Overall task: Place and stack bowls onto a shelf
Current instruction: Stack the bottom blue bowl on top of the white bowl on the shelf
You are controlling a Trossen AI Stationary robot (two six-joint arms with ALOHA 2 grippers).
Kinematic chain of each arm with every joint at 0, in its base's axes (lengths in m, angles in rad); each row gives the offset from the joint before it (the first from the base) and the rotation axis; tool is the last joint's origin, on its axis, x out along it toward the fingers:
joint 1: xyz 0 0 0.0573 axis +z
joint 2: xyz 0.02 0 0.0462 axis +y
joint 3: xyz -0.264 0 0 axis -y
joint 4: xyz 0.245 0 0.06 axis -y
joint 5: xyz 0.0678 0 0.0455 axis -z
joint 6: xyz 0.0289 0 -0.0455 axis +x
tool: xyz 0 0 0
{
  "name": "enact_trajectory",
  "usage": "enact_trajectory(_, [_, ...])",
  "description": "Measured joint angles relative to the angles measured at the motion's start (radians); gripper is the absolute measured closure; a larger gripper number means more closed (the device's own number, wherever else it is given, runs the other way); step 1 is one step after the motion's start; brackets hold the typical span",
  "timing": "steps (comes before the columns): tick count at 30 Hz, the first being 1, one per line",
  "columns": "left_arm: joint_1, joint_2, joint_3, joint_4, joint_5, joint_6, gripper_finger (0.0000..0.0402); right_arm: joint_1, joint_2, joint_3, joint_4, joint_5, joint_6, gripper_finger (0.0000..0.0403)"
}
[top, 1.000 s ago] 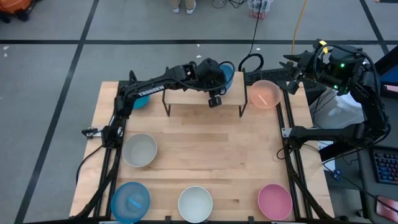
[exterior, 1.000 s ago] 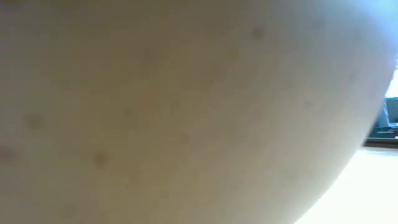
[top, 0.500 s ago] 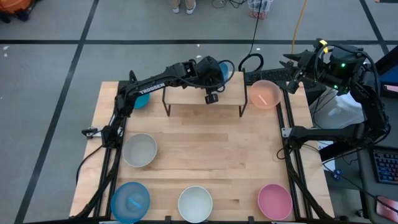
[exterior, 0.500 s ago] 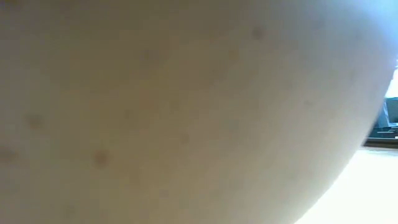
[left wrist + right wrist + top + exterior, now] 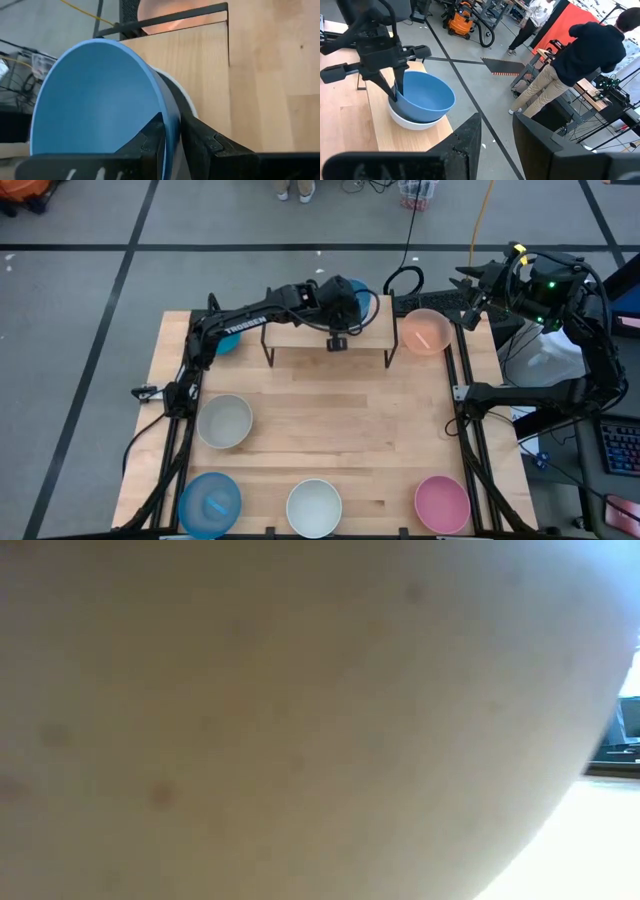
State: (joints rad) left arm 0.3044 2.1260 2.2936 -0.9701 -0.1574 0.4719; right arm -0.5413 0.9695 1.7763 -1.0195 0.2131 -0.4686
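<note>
1. Bowls: eight in all.
2. Blue bowls [image 5: 100, 90]: two.
3. White bowls [image 5: 314, 507]: two.
4. Light blue bowl [image 5: 210, 505], grey bowl [image 5: 224, 421], pink bowl [image 5: 442, 503], peach bowl [image 5: 425, 331]: one each.
5. Shelf [image 5: 300, 336]: one.

Even overhead light fills the room, so the wooden surface [image 5: 320, 430] shows bright and carries only short, soft shadows under the arms. The low camera is swamped by one pale, wholly blurred mass, with a washed-out glare at its lower right corner. In the wrist views the near dark fingers [image 5: 200, 145] are soft, while the blue bowl [image 5: 422, 97] farther off reads crisply.
</note>
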Motion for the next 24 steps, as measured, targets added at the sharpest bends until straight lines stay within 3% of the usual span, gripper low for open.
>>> enact_trajectory(17, [0.003,-0.001,0.0,-0.054,0.021,0.009,0.0339,0.0,0.0,0.0,0.0,0.0,0.0,0.0296])
enact_trajectory(24, [-0.01,-0.001,0.0,-0.033,0.076,0.035,0.0339,0.0,0.0,0.0,-0.002,0.0,0.001,0.0296])
